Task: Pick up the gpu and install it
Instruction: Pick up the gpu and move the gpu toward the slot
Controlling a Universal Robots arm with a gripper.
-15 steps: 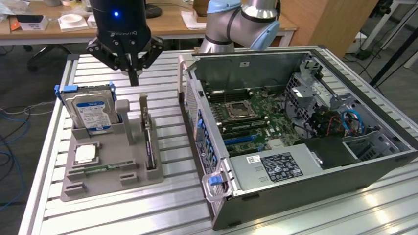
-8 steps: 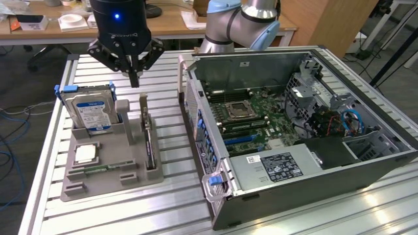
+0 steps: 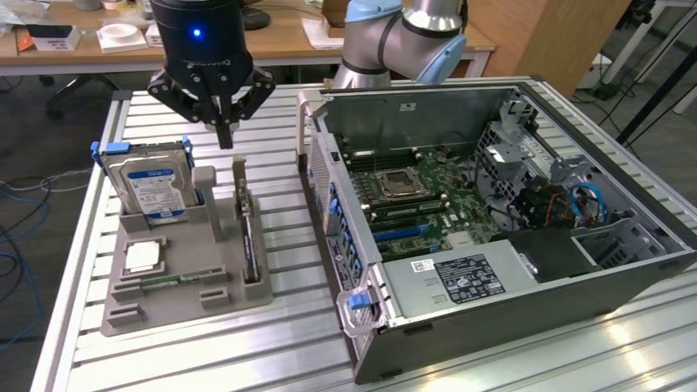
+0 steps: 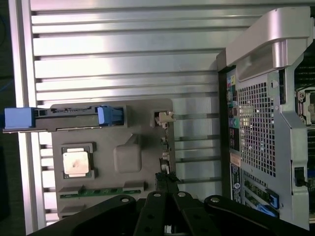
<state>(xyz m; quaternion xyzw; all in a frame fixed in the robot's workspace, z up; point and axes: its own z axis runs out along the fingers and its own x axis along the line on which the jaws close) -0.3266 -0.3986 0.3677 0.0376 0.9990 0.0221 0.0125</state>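
Fingers [image 3: 224,131] hang pressed together and empty above the gray holder [image 3: 207,245], which sits on the slatted aluminium surface [image 3: 273,335]. We see the gpu [image 3: 250,241] standing on edge in the holder's slot on the exterior view's right, clear of the fingers, with its metal bracket [image 4: 164,118] at the hard drive's end. The hard drive [image 3: 156,186] stands upright in the same holder, while a processor [image 3: 143,258] and a memory stick [image 3: 163,282] lie flat. Just beside the holder we see the open computer case [image 3: 490,269], its motherboard [image 3: 425,196] exposed.

Black claw [image 3: 225,140], grey holder [image 3: 214,273], green motherboard [image 3: 449,189]
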